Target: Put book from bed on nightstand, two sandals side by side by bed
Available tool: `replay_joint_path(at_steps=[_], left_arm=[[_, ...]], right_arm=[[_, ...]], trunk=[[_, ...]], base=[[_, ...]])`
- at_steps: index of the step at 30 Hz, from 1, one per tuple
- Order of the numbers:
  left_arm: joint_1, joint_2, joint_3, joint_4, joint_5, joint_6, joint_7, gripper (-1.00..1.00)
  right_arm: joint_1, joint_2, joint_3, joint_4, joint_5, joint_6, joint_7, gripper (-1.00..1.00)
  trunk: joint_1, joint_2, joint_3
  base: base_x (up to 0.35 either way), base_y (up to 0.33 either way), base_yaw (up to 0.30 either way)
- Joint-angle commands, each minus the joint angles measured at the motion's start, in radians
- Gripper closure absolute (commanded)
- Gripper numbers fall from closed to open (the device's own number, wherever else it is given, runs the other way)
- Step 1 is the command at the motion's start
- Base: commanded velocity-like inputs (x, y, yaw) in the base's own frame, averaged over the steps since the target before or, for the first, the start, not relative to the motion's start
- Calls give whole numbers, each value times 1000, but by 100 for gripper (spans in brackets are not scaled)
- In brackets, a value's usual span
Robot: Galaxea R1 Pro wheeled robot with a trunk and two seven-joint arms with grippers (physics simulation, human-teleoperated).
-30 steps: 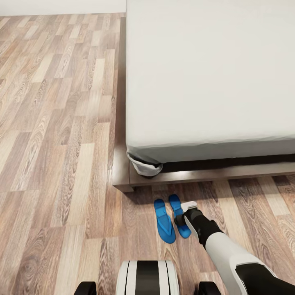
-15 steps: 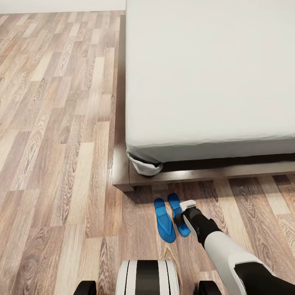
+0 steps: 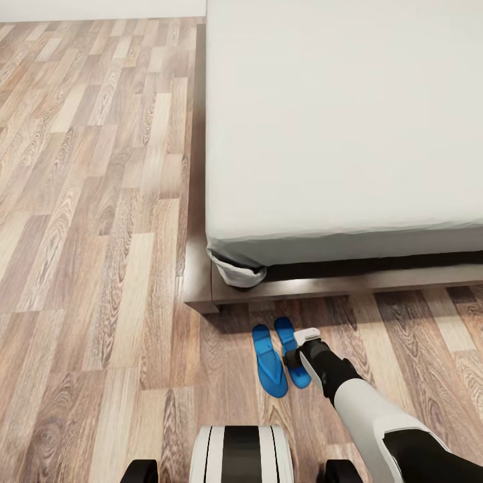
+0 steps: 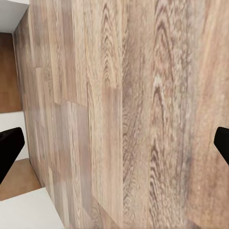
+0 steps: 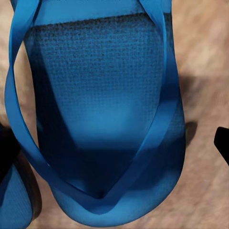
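Sandals are parked together beside the bed; right gripper jaws are spread wide over one, gripping nothing.

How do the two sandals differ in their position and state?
The left sandal lies free on the floor, while the right sandal has the right gripper directly over it. The right sandal sits slightly nearer the bed than the left sandal. Both are bright blue, flat, roughly parallel.
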Motion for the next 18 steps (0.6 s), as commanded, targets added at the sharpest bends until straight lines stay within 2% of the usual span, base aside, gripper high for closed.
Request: replay_joint_path(at_steps=[1, 10, 18], left_arm=[[0, 1, -9, 0, 9, -3, 4, -100], [0, 1, -9, 0, 8, -2, 3, -100], [0, 1, -9, 0, 8, -1, 2, -100]], right_arm=[[0, 0, 5, -2, 3, 6, -2, -100], [0, -1, 5, -2, 3, 6, -2, -100], [0, -2, 5, -1, 3, 6, -1, -100]], trunk=[[0, 0, -1], [0, 0, -1], [-3, 1, 27]], base=[[0, 0, 0], [0, 0, 0], [0, 0, 0]])
